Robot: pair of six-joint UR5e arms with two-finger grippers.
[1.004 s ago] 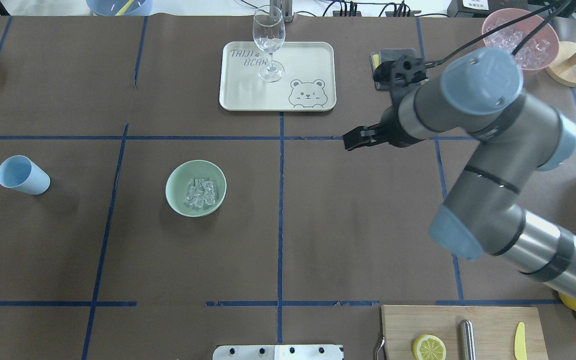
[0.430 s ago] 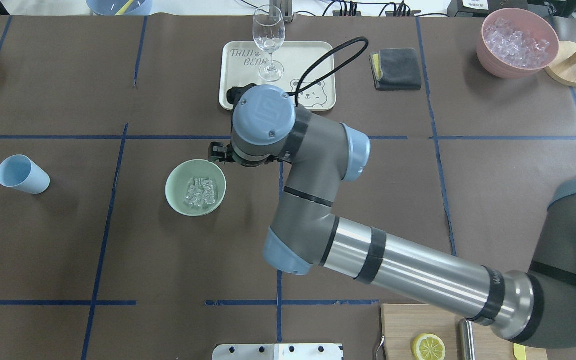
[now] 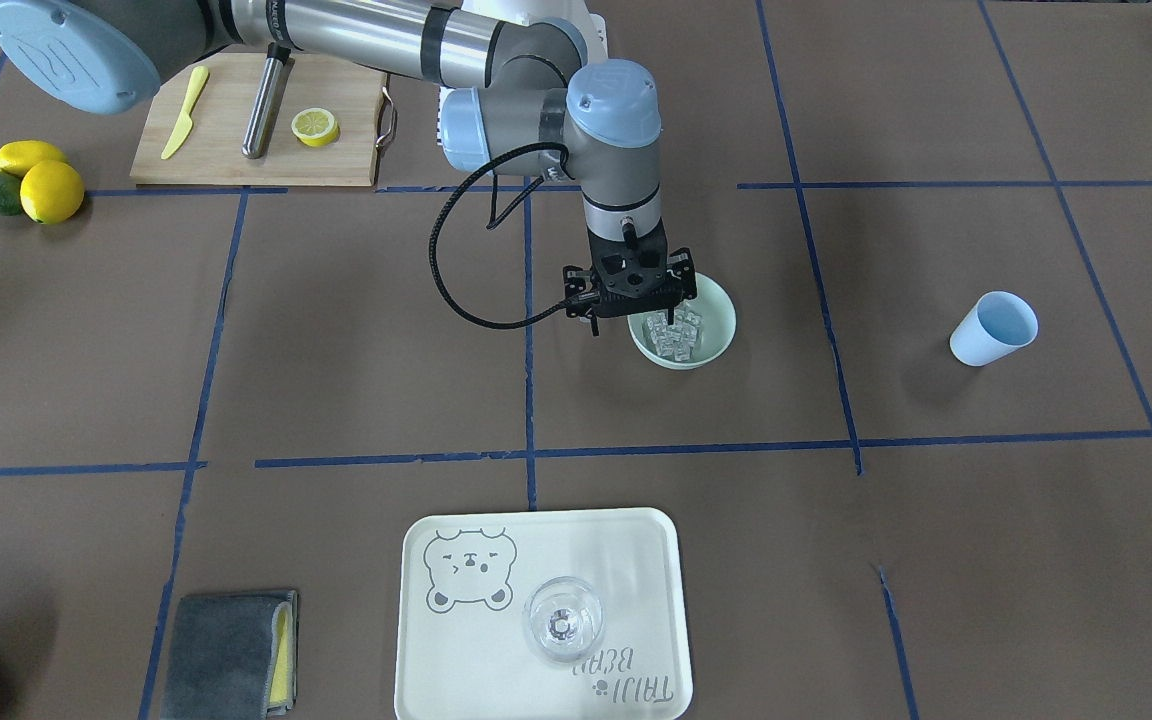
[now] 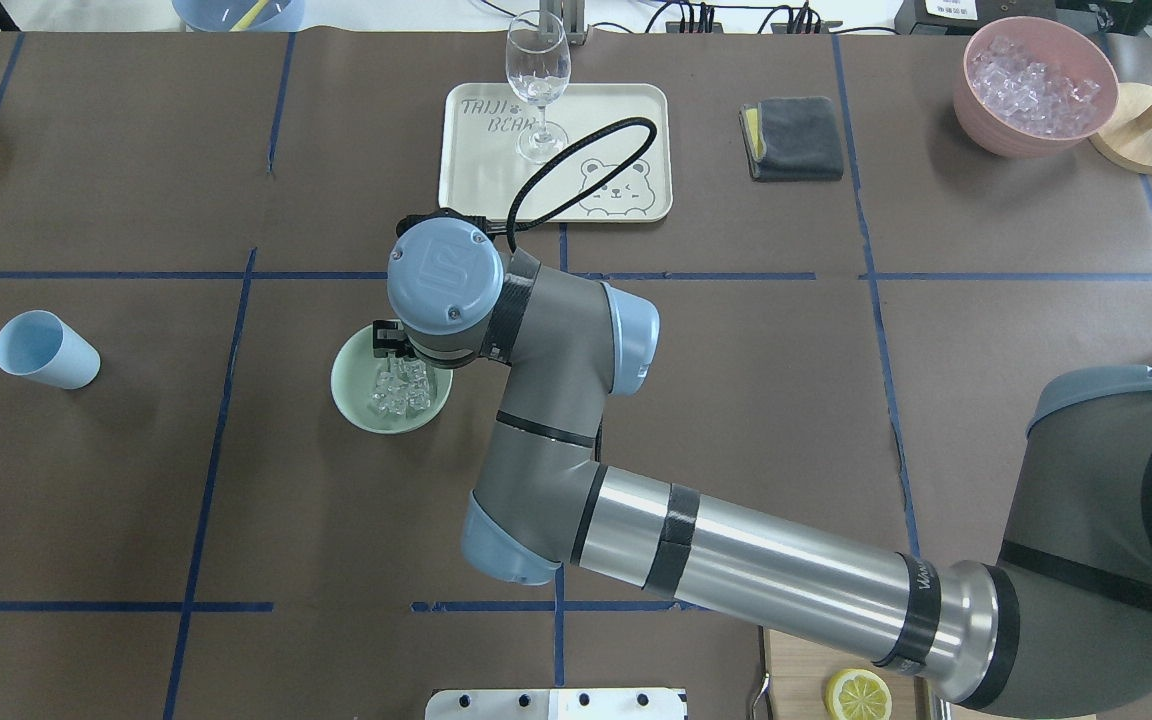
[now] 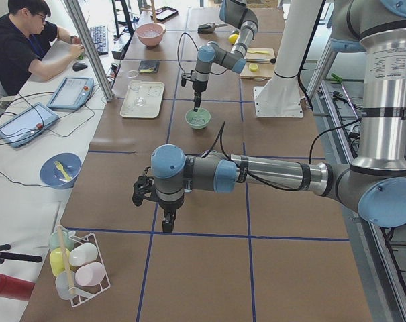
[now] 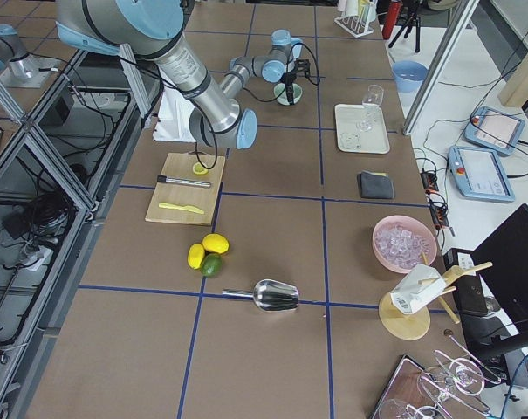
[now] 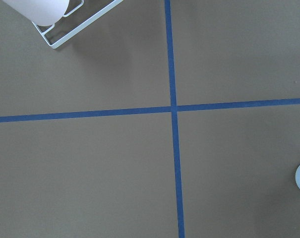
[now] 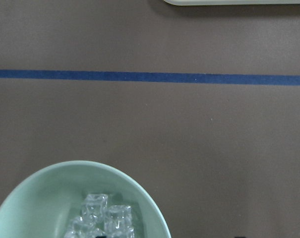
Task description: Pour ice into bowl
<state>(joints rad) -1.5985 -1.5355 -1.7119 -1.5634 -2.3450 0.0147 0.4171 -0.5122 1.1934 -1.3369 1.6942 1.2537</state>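
ice (image 4: 398, 388) heaped in bowl (image 4: 354, 400) on worktop (image 4: 786, 380). right tool (image 3: 634, 322) at bowl's rim, fingers spread. left tool (image 5: 168, 227) hangs high over worktop, well apart; cannot tell its state.

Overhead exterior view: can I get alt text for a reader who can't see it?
The right arm reaches across from the right, its wrist over the far rim of a green bowl holding ice. A blue cup sits at left; a tray with a glass lies beyond.
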